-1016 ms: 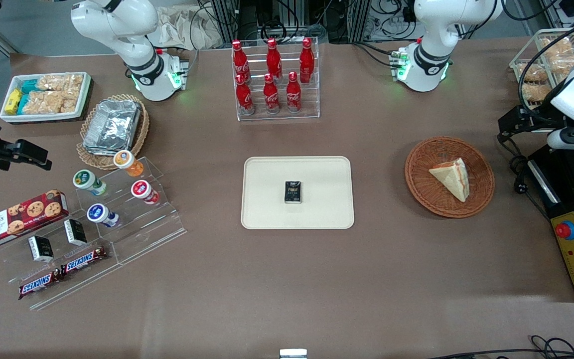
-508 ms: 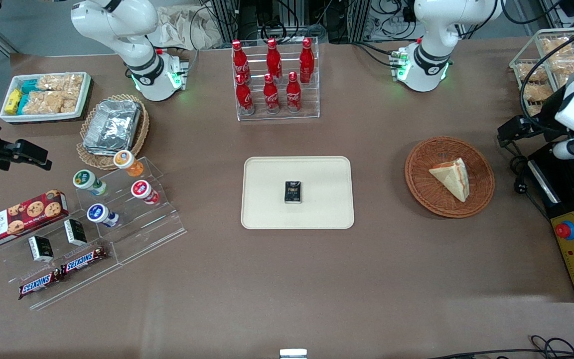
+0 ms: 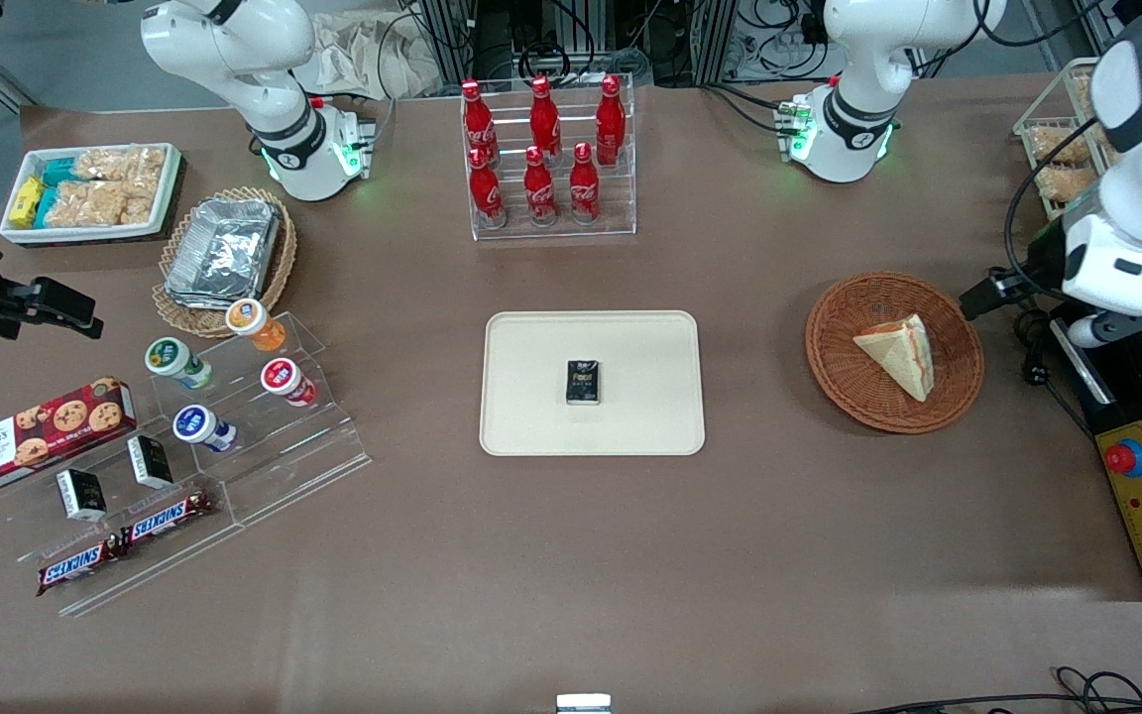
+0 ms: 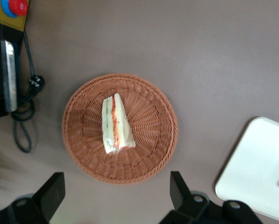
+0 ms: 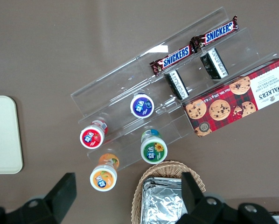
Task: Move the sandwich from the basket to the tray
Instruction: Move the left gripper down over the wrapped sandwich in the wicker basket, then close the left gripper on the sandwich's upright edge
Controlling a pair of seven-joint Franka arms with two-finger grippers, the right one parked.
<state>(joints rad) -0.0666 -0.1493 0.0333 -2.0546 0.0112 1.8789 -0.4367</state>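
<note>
The sandwich [image 3: 899, 354] is seen lying in the round reddish-brown wicker basket [image 3: 955, 398], its red-orange and green filling stripe turned upward. The basket is set on the brown table [image 3: 571, 555], toward the working arm's end, well apart from the cream rectangular tray [image 3: 531, 397] at the table's middle. A small dark packet [image 3: 583, 382] is found on the tray.

The left gripper [image 4: 116, 198] is held above the table just beside the basket, at the basket's edge nearest the working arm's end, with nothing grasped. In the left wrist view its two fingers [image 4: 51, 195] are spread wide, and the basket with the sandwich [image 4: 115, 125] is framed past them; a corner of the tray [image 4: 256, 172] is also caught there.

A clear rack of red cola bottles [image 3: 541, 149] is placed farther from the front camera than the tray.
</note>
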